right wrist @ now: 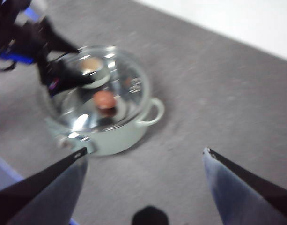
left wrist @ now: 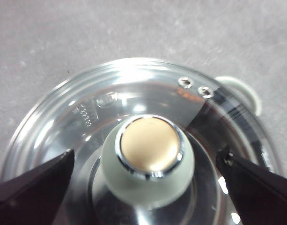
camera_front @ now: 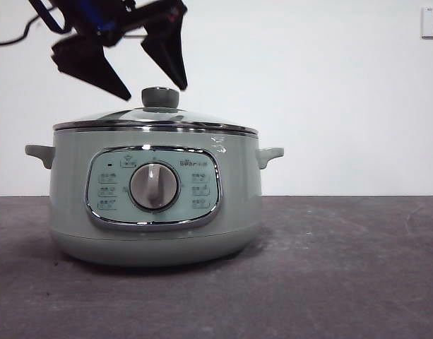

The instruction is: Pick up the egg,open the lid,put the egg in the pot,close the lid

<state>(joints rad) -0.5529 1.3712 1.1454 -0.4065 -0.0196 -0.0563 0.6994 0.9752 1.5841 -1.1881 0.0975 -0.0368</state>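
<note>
The pale green pot (camera_front: 154, 233) stands on the grey table with its glass lid (camera_front: 202, 120) resting closed on it. My left gripper (camera_front: 155, 90) hovers open just above the lid's knob (camera_front: 159, 97), one jaw on each side, not touching it. In the left wrist view the knob (left wrist: 150, 159) sits between the spread jaws of the left gripper (left wrist: 147, 157). Seen from the right wrist, the brown egg (right wrist: 105, 100) lies inside the pot (right wrist: 120, 136) under the glass lid (right wrist: 129, 75). My right gripper (right wrist: 144, 151) hangs open high above the table, away from the pot.
The pot has a control panel with a round dial (camera_front: 154, 186) and two small side handles (camera_front: 270, 155). A white wall with a socket (camera_front: 431, 21) stands behind. Bare grey table (camera_front: 343, 268) lies to the right of the pot.
</note>
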